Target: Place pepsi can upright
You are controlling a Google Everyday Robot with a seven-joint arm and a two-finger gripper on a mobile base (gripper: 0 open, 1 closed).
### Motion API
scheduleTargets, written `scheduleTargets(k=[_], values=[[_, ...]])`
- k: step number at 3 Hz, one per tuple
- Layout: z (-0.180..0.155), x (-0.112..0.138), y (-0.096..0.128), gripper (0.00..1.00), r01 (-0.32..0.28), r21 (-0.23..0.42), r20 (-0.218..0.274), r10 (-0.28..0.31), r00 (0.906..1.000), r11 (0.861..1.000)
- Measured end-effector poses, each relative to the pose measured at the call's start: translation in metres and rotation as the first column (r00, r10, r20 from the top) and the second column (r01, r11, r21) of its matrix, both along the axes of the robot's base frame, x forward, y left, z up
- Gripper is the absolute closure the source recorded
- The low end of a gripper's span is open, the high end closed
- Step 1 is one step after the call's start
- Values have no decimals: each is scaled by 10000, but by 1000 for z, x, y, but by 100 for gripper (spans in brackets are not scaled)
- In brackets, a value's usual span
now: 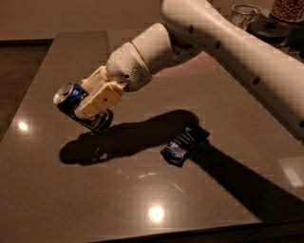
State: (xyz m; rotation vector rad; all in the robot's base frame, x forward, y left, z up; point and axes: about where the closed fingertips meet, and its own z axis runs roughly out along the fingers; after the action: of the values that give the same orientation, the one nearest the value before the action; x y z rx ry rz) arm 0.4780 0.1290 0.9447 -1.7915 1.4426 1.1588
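Pepsi can [71, 98] in the gripper [91, 107], left half of the table [142, 209], held up off the surface. Its shadow lies on the tabletop just below and apart from it.

Can tilted, neither upright nor flat. Long axis runs from upper left down to lower right. Silver end faces up and left, toward the table's left edge; the other end points down at the table, lower right.

Cream fingers [100, 98] clamped on the can across its middle; blue body shows on both sides of the near finger.

White arm [228, 42] reaches in from upper right, wrist bent down to the can.

Blue-and-white snack wrapper [184, 144] lies flat on the table, right of the can, well apart, partly in the arm's shadow.

Far upper right, beyond the table: clear glass [244, 14], contents not readable; beside it a jar [288, 9] holding brown, nut-like pieces
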Motion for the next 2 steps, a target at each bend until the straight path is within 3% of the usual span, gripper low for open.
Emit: scheduleTargets(k=[1, 2], values=[[-10, 18, -16, 100, 1223, 1131, -691, -1150, 9910, 9860], [-21, 37, -37, 100, 2464, 2218, -1332, -2210, 9661, 9434]])
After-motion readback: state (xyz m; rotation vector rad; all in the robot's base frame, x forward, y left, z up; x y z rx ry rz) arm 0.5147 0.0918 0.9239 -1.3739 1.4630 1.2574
